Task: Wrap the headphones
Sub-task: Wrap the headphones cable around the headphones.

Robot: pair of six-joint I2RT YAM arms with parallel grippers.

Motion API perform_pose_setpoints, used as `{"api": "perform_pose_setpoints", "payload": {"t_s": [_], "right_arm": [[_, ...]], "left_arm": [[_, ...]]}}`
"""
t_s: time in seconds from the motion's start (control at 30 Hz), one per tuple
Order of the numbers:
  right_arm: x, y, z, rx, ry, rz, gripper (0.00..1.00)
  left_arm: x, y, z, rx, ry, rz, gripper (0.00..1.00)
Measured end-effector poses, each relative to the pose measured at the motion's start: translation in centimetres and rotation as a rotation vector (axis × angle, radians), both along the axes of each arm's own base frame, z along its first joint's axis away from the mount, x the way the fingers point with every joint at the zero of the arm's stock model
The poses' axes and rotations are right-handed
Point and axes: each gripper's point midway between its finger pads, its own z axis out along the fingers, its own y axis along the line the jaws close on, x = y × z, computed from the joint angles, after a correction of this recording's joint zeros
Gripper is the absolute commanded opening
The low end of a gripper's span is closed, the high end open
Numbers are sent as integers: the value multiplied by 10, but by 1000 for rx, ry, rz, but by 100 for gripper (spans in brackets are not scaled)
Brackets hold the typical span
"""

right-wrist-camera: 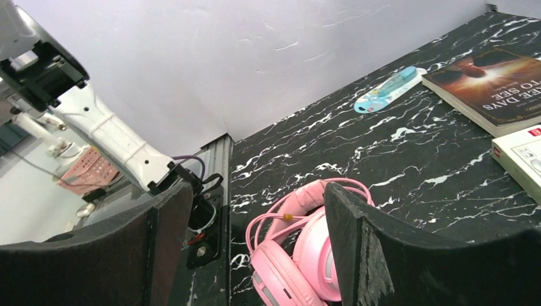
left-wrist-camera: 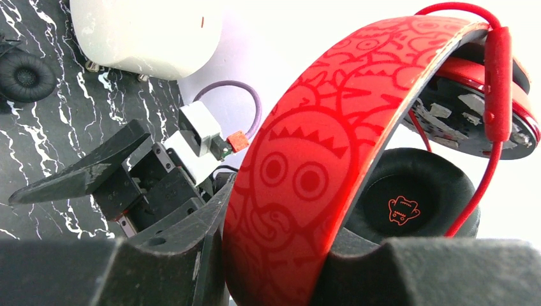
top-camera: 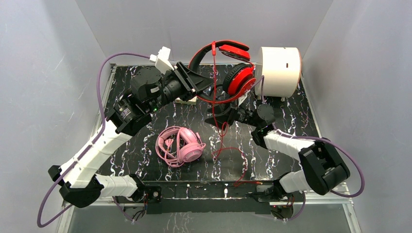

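My left gripper [top-camera: 196,80] [left-wrist-camera: 281,268] is shut on the patterned headband of the red headphones [top-camera: 235,68] [left-wrist-camera: 319,153] and holds them above the back of the table. Their thin red cable [top-camera: 221,141] [left-wrist-camera: 497,95] drops from the headband, loops under the ear cups and trails down to the table's front edge. My right gripper [top-camera: 221,118] [right-wrist-camera: 255,210] stands open just below the red ear cup, right beside that cable, with nothing between its fingers. The pink headphones [top-camera: 180,145] [right-wrist-camera: 300,255] lie on the table left of centre, cable coiled around them. A pair of black headphones lies by the cylinder.
A white cylinder [top-camera: 279,70] [left-wrist-camera: 147,32] stands at the back right. A book [right-wrist-camera: 491,83], a white box [right-wrist-camera: 523,156] and a small blue item [right-wrist-camera: 386,89] lie at the back of the marbled table [top-camera: 272,155] behind the left arm.
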Motion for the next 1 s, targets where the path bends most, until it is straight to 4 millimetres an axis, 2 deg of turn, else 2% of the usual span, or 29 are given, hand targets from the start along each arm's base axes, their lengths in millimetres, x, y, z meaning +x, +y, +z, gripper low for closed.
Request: {"api": "perform_pose_setpoints", "payload": {"t_s": [0.07,0.13,0.27,0.33,0.47,0.53,0.6,0.67,0.77,1.0], "right_arm": [[-1,2,-1,-3,11,-5,90],[4,-4,-2,-25,49,-74,97],[17,-37,3,-81,68,-258,99],[24,-59,0,-128,68,-333,99],[34,-93,-36,-262,119,-390,99],[24,-100,-60,-323,155,-357,99],[8,-101,-75,-357,171,-317,99],[-6,-100,-75,-357,153,-261,99],[-24,-85,-55,-275,88,-150,99],[-101,-17,-18,-132,6,137,99]], "left_arm": [[1,-1,2,0,-1,0,0],[1,0,5,-4,-6,1,0],[3,3,11,-10,-16,23,0],[5,8,12,-3,-11,48,0],[11,20,10,17,0,125,0],[13,27,8,27,3,158,0],[15,35,8,34,3,191,0],[15,41,10,36,-3,215,0],[14,46,13,35,-15,233,0],[16,51,13,54,-20,253,0]]}}
